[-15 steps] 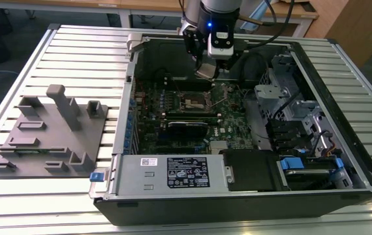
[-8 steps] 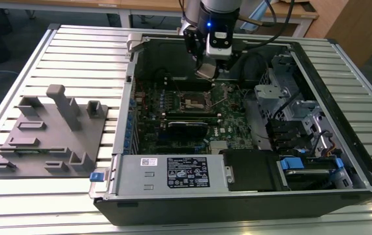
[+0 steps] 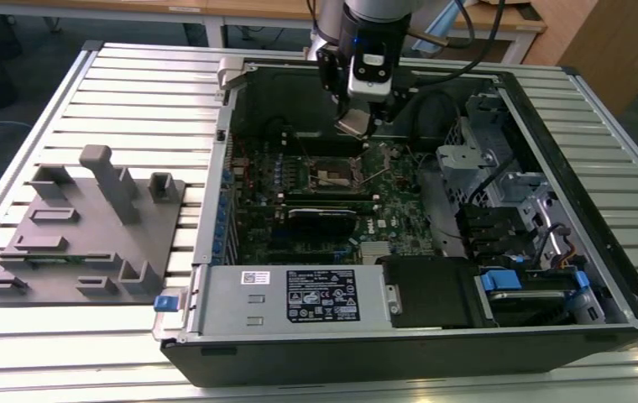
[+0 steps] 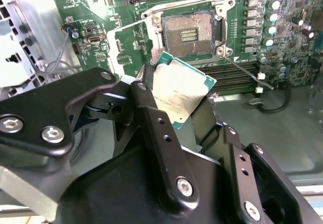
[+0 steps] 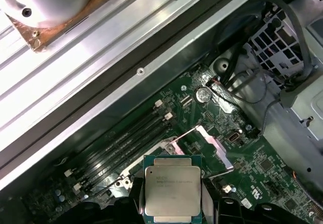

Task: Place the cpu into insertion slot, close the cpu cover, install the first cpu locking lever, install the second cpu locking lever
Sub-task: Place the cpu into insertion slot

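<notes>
My gripper (image 3: 359,124) is shut on the cpu (image 4: 179,94), a small square chip with a dull silver top and a green edge, pinched between the two black fingers (image 4: 146,103). In the first wrist view the cpu (image 5: 172,189) sits upright between the fingers. The gripper hangs inside the open computer case, a little above and behind the insertion slot (image 3: 334,174) on the green motherboard (image 3: 398,210). The insertion slot (image 4: 189,31) lies open, its dark pin field bare. The cpu cover (image 5: 202,142) stands tilted up beside it. A thin wire locking lever (image 4: 248,74) sticks out, unlatched.
A silver labelled power-supply box (image 3: 296,294) fills the case's near side. A metal drive cage with cables (image 3: 487,168) is at the exterior view's right. Long memory slots (image 5: 121,143) run beside the socket. A grey fixture block (image 3: 84,227) sits on the slatted table.
</notes>
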Robot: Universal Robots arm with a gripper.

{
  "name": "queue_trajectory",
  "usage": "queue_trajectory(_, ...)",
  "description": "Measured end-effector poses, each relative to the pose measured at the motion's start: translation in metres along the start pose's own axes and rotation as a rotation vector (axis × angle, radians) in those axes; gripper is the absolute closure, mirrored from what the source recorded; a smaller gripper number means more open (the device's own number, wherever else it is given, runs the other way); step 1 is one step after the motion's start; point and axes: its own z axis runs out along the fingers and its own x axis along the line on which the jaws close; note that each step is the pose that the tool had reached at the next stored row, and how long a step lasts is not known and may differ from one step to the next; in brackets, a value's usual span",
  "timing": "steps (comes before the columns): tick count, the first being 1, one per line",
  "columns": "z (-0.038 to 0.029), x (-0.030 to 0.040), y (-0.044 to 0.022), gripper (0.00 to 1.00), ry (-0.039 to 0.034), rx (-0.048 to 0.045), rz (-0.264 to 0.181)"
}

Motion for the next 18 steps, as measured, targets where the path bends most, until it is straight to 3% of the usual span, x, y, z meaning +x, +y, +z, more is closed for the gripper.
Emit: queue_trajectory(18, 0.0002, 0.0000, 0.0000, 0.46, -0.0128, -0.0029, 0.144)
